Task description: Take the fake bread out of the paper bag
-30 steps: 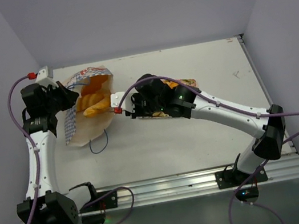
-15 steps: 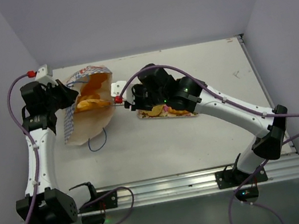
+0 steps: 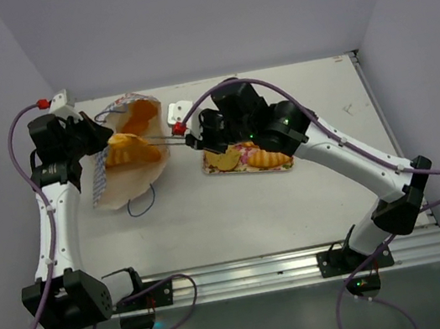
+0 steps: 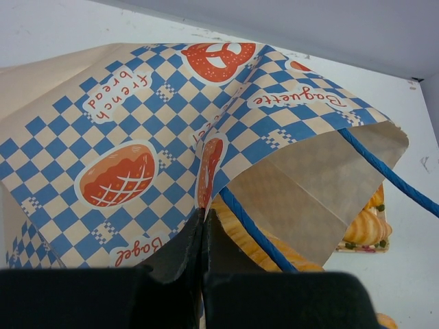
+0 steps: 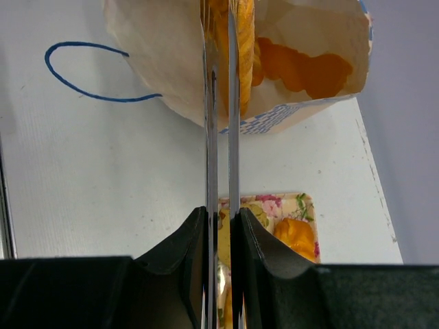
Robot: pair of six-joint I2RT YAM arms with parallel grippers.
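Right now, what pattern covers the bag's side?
Blue-and-white checks on the bag, best in left wrist view.

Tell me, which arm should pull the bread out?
Right: the right gripper holds a fake bread at the paper bag's mouth, while the left gripper is busy pinching the bag's checkered edge.

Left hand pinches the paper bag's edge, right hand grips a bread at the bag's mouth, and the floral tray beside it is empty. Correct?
No: the floral tray is not empty. The top external view shows fake breads lying on it. The rest holds: left hand pinches the paper bag, right hand grips a bread at its mouth.
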